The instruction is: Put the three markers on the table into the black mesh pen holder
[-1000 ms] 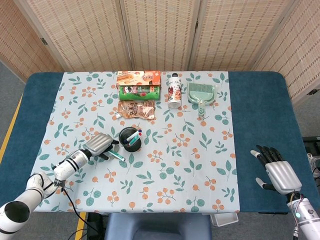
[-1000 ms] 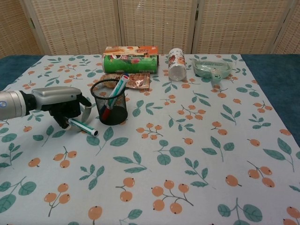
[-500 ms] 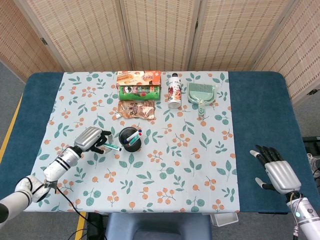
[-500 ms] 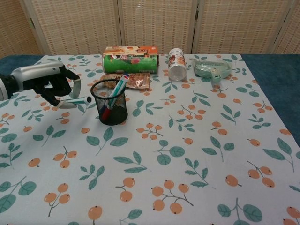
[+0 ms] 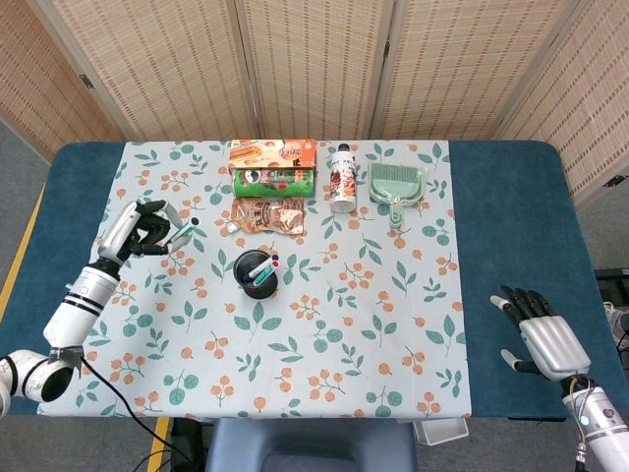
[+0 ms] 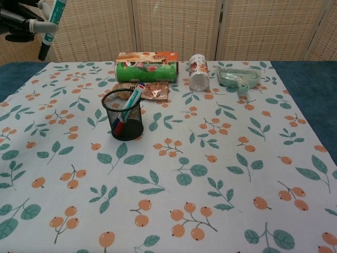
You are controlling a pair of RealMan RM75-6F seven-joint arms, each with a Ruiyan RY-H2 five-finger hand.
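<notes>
Black mesh is forming the pen holder (image 5: pixel 258 274), which is standing upright on the floral cloth (image 5: pixel 324 324) left of the counter's (image 5: pixel 511 226) middle, with two markers (image 6: pixel 130 103) leaning inside it, their back ends sticking above the rim. The left hand (image 5: pixel 147 227) is hanging raised above the left part of the cloth, well apart from the holder, its fingers curling around a green-and-white marker (image 6: pixel 51 23); in the chest view that marker is tilting with its dark tip pointing down and left, high in the top left corner. The right hand (image 5: pixel 541 329) is resting at the near right edge of the counter over the blue surface, holding nothing, its dark fingers spread apart. Along the far side of the cloth an orange box (image 5: pixel 272 152), a green carton (image 5: pixel 273 179) and a brown snack pouch (image 5: pixel 266 214) are sitting together, with a white bottle (image 5: pixel 342 179) and a pale green dustpan (image 5: pixel 396 186) to their right.
</notes>
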